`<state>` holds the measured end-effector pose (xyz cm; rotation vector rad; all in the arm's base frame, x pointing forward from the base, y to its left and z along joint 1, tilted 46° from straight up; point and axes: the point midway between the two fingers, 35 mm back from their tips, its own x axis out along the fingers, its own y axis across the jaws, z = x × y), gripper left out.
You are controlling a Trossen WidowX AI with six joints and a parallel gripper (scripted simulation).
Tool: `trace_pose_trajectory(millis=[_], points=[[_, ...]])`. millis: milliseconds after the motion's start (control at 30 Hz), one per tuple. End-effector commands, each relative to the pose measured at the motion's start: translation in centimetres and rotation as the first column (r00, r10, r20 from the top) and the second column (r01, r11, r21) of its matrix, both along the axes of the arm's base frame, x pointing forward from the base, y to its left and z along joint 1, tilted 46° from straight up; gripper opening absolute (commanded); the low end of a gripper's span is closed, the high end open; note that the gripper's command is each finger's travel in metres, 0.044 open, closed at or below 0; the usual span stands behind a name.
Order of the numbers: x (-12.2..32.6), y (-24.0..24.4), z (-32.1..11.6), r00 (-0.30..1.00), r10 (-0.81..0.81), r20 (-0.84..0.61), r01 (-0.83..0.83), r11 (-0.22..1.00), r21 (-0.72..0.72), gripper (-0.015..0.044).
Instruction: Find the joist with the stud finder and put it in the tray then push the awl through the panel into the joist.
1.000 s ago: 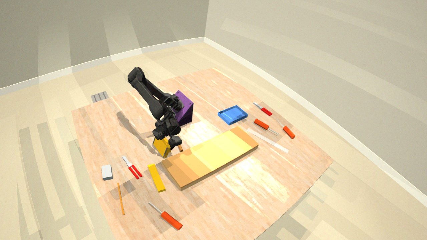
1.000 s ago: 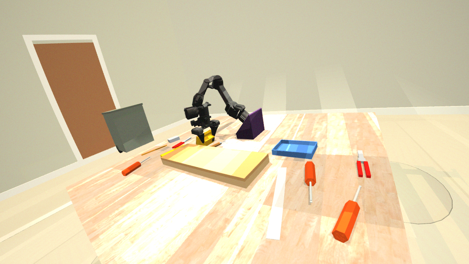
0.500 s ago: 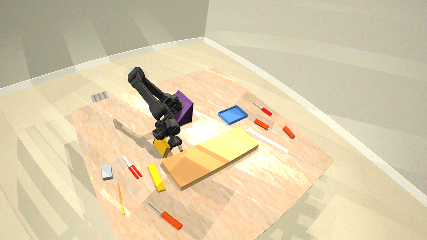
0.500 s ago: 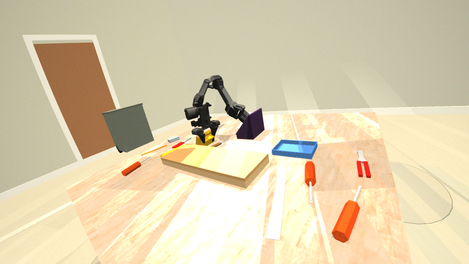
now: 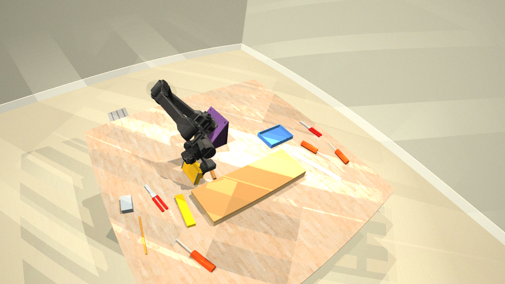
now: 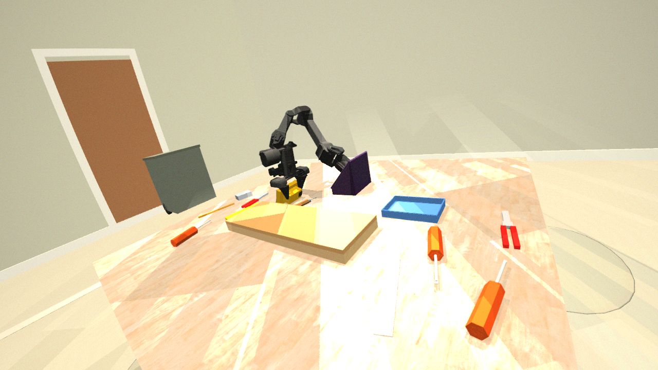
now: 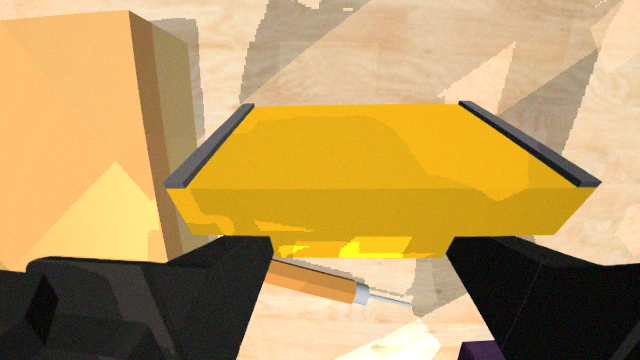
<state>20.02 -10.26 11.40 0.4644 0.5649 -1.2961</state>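
Yellow stud finder (image 5: 192,172) (image 6: 294,190) (image 7: 350,150): low at the bench (image 5: 254,240) (image 6: 184,294) (image 7: 375,60), just beside one end of the panel and not over it; whether its underside touched the wood could not be told.
Pincer (image 5: 196,167) (image 6: 293,193) (image 7: 356,219): set wide but closed on the stud finder, one finger at each side of its narrower block.
Floor panel (image 5: 247,183) (image 6: 303,225) (image 7: 75,125): flat on the bench, with nothing on its face to show where the joist ran.
Awl (image 5: 213,174) (image 6: 305,202) (image 7: 315,282): lying beside the panel, close to the stud finder, its wooden handle towards the panel and its thin tip pointing away.
Blue tray (image 5: 282,141) (image 6: 409,215): near the panel's other end, the stud finder not in it.
Step in hand: by judgement, the taking up of the stud finder; the search seemed still to come.
Next move: called for a straight lift high enough to pass the panel's edge, then a level lowering onto its face for a slow sweep.
Risk: the wide body could have tipped in the grip or nudged the awl; a poor reading would have misplaced the only hole allowed.
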Motion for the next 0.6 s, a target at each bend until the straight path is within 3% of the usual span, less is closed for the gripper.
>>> trace_pose_trajectory(millis=[0,567], points=[[0.3,0.5,0.7,1.0,0.001,0.017,-0.002,1.0,0.001,0.0],[0.0,2.0,2.1,1.0,0.001,0.016,-0.001,1.0,0.003,0.0]])
